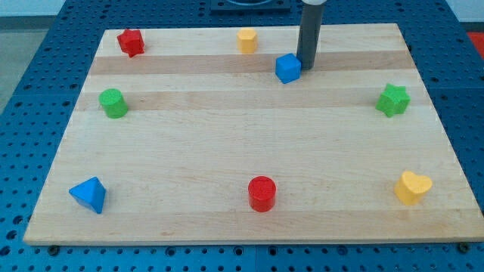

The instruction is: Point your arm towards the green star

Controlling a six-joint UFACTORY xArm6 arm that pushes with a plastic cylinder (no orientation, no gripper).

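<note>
The green star (393,100) lies near the right edge of the wooden board (249,143), in its upper half. My tip (306,68) is at the board's top centre, far to the left of the star. It stands right beside the right side of a blue cube (287,68); I cannot tell if it touches.
A red star (131,42) sits at the top left and a yellow block (246,40) at the top centre. A green cylinder (113,103) is at the left, a blue triangular block (88,195) at the bottom left, a red cylinder (262,193) at the bottom centre, a yellow heart (413,187) at the bottom right.
</note>
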